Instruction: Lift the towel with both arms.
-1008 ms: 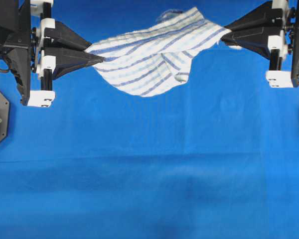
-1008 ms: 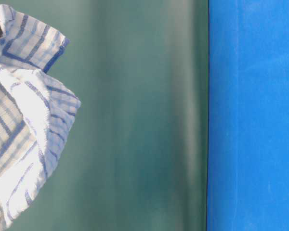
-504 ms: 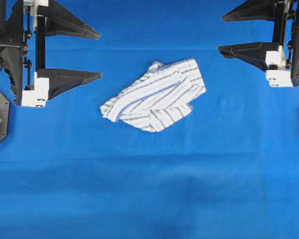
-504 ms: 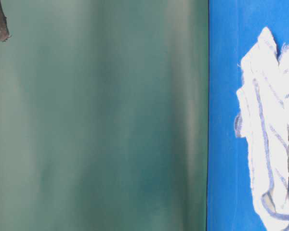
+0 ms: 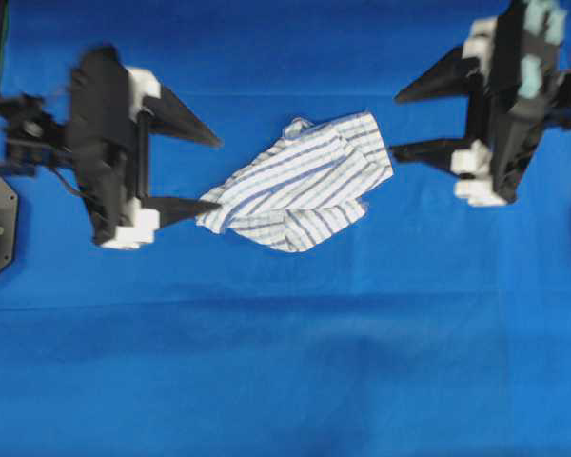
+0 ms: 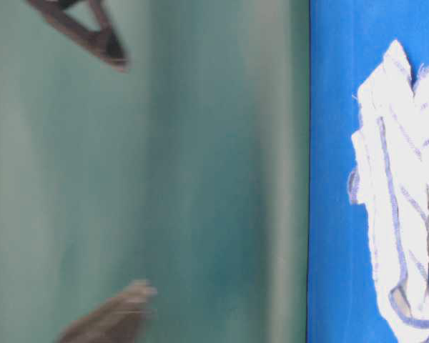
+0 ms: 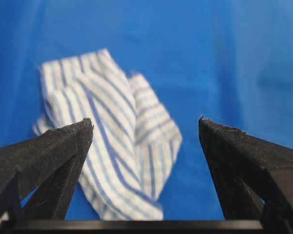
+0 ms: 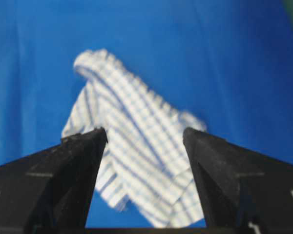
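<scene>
Towel (image 5: 300, 186): we are seeing it dropped, lying crumpled at upper centre
Left gripper (image 5: 216, 173): jaws now gaping, empty
Right gripper (image 5: 396, 122): likewise spread, needing a fresh grasp

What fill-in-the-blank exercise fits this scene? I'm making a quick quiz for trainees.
1. The towel lies crumpled on the ___ cloth.
2. The left gripper has its jaws ___.
3. The right gripper holds ___.
4. The towel's stripes are blue and grey on a ___ ground.

Missing words: blue; open; nothing; white
</scene>
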`<state>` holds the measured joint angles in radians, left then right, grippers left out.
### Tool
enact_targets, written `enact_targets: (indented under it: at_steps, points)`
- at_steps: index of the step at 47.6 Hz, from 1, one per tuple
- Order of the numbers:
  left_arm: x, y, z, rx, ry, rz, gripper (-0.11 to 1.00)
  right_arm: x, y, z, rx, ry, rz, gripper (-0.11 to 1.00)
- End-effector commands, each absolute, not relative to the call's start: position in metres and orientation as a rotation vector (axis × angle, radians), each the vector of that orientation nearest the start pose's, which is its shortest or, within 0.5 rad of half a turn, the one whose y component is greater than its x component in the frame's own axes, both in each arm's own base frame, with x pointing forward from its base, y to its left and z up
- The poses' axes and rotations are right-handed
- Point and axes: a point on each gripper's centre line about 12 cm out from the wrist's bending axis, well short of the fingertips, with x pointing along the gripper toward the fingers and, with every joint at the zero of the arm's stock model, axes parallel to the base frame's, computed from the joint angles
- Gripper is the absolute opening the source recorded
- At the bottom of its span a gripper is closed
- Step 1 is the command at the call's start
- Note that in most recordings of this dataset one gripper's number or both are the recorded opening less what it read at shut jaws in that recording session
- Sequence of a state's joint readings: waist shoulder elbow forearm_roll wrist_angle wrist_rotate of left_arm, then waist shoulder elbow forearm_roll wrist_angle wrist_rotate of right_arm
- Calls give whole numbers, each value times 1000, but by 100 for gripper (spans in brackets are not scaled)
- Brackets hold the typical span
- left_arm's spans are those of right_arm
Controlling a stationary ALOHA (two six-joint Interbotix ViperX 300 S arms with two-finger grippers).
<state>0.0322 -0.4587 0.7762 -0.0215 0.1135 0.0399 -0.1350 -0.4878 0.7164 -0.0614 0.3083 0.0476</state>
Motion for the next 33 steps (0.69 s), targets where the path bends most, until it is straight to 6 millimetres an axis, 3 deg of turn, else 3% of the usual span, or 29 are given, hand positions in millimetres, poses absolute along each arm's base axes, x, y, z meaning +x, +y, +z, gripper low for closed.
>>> enact_targets:
  at_steps: [1, 16, 33]
  points:
    - [319, 8, 268, 11, 433, 20, 93, 308, -40, 282, 29, 531, -136, 66]
    - [323, 9, 178, 9, 563, 24, 93, 314, -36, 190, 51, 681, -118, 66]
    - [333, 9, 115, 9, 638, 26, 93, 325, -39, 132, 61, 738, -116, 66]
